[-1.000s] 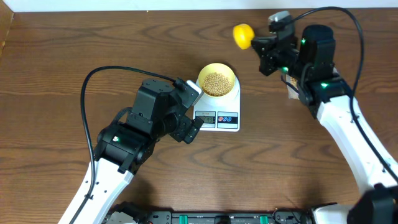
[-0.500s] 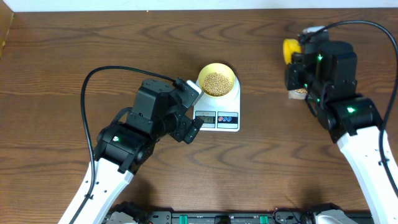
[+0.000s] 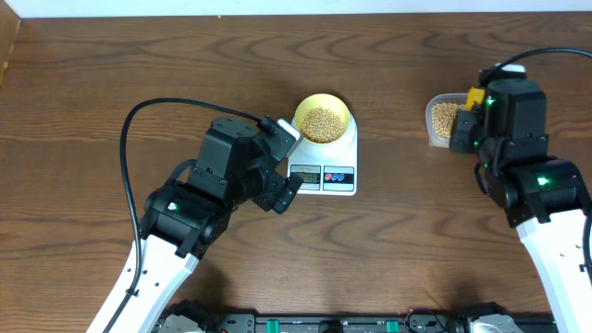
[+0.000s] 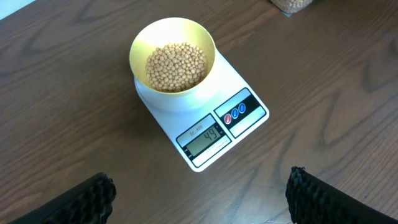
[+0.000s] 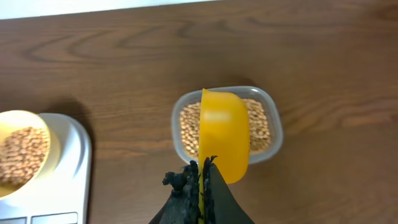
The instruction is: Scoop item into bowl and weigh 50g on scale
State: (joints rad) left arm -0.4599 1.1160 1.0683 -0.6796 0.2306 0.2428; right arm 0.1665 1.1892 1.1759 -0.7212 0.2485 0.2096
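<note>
Beans (image 4: 176, 65) sit heaped in the yellow bowl (image 4: 180, 28), which rests on the back of the white scale (image 4: 245, 99) at mid-desk. The left tool (image 4: 199, 202) hovers by the scale's near-left corner with its jaws wide apart and nothing held, the arm bent in from the near side. The right tool (image 5: 202, 186) is clamped on the yellow scoop (image 5: 224, 134), over the clear tub (image 5: 275, 134) well right of the scale. The brown wooden desk (image 3: 92, 74) offers open wood at far left and a pale strip along the far edge.

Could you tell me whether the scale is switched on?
On: the scale shows dark digits on its display, with the bowl resting on it.
</note>
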